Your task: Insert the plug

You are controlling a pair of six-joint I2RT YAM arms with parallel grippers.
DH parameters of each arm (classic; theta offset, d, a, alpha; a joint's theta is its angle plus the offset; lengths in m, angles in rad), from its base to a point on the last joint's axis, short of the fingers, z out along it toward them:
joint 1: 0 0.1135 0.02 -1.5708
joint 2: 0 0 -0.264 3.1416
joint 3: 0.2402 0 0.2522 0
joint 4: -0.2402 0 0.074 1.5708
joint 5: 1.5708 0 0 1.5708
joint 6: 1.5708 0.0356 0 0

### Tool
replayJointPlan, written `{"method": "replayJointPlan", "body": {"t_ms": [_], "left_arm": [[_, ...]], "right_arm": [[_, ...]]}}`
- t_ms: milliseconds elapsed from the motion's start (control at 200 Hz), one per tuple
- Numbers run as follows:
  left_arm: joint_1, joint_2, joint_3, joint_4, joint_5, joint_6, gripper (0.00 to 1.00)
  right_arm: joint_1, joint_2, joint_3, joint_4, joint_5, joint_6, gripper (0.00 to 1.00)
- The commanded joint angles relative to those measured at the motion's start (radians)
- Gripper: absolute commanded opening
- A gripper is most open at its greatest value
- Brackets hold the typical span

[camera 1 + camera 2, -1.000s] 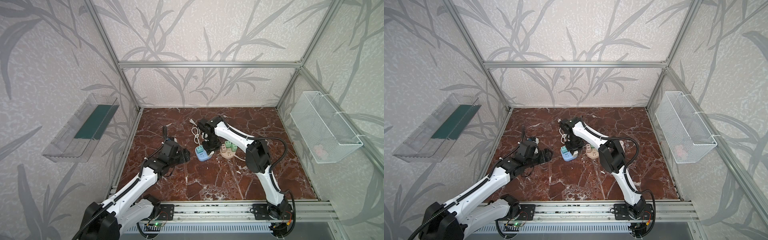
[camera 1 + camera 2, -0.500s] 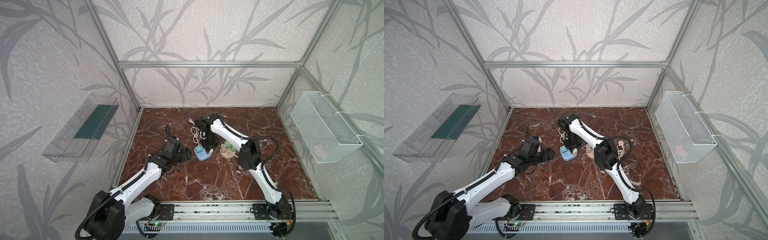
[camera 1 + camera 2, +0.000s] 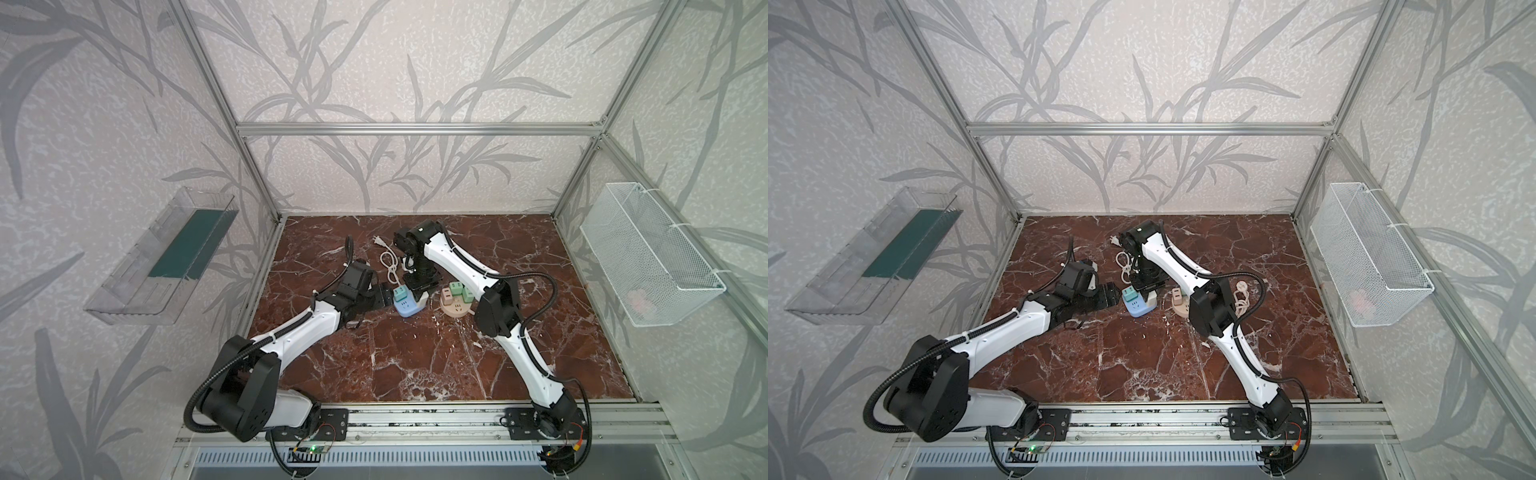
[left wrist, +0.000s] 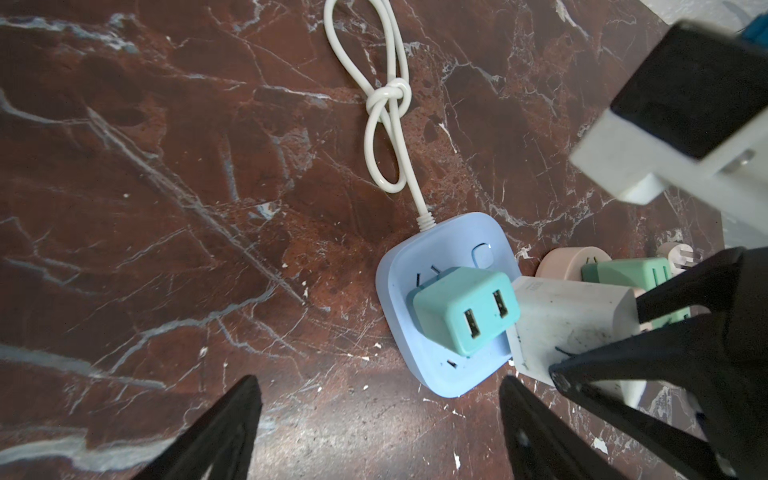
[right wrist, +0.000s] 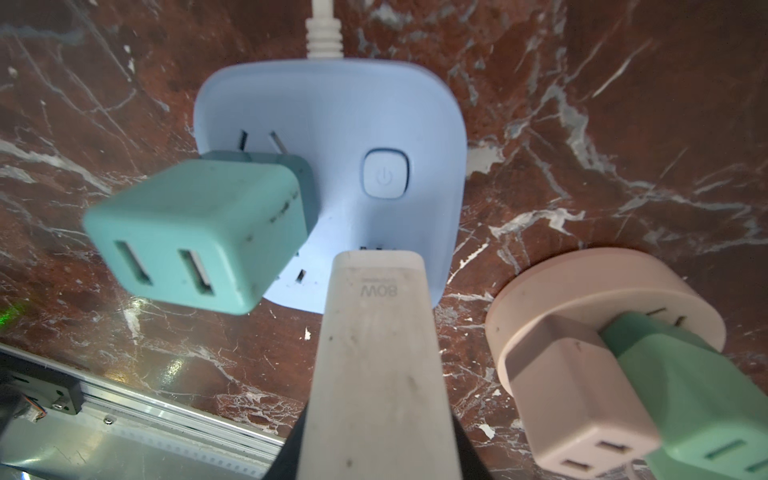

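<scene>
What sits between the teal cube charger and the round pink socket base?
The white rectangular charger, held by the right hand, clearest in the right wrist view.

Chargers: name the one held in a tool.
The white charger, clamped in the right tool; the teal charger, pink charger and green charger stand plugged in.

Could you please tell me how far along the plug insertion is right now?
Done: a teal charger sits in the blue strip. In hand: the right tool is shut on the white charger, its tip at the strip's free slots; its prongs are hidden. The left tool stands open beside the strip. Left: seat the charger fully, then release.
</scene>
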Motion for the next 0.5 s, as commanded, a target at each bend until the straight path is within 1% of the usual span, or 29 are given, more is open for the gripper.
{"method": "replayJointPlan", "body": {"t_ms": [0, 190, 295, 390, 495], "left_arm": [[-0.004, 0.038, 0.048, 0.035, 0.027, 0.017, 0.88], [-0.012, 0.106, 0.091, 0.035, 0.042, 0.023, 0.87], [-0.013, 0.132, 0.111, 0.018, 0.05, 0.023, 0.86], [-0.013, 0.149, 0.111, 0.023, 0.049, 0.018, 0.85], [-0.013, 0.177, 0.109, 0.038, 0.058, 0.015, 0.78]], "right_arm": [[-0.002, 0.008, 0.036, -0.037, -0.013, -0.013, 0.14], [-0.01, 0.02, 0.041, -0.033, -0.016, -0.014, 0.14], [-0.014, 0.026, 0.038, -0.035, -0.01, -0.014, 0.09], [-0.016, 0.037, 0.038, -0.034, -0.01, -0.014, 0.0], [-0.014, 0.056, 0.037, -0.036, -0.028, -0.01, 0.0]]}}
